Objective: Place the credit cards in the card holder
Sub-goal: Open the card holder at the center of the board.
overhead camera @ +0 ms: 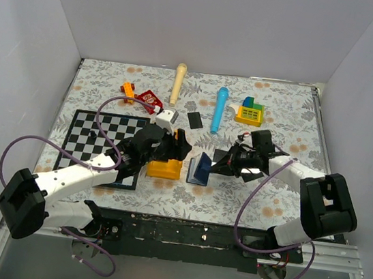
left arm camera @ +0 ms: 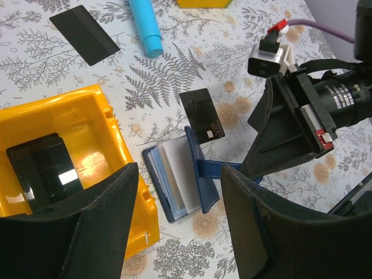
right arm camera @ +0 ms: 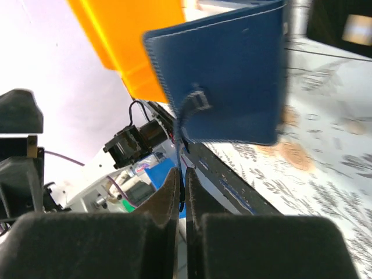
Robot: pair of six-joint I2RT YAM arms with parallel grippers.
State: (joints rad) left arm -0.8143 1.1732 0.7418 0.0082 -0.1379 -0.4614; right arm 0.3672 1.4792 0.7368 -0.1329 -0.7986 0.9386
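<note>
- Right fingers (right arm camera: 168, 200) clamped on the strap of the card holder (left arm camera: 181, 174), which is held open and upright.
- Left fingers (left arm camera: 70, 232) apart over the yellow bin (left arm camera: 113, 133) beside it, one credit card (left arm camera: 43, 168) inside.
- Second credit card (left arm camera: 202, 114) flat just beyond the card holder.

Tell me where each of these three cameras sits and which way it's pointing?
Top external: above and behind, looking down on the floral table; the left arm and right arm show.
Left wrist: on the left arm, looking down at the open card holder and yellow bin; its own open jaws frame the bottom.
Right wrist: on the right arm, looking low across the table at the card holder's navy outside; its shut jaws pinch the strap.
Shared: both wrist views show card holder and yellow bin.
</note>
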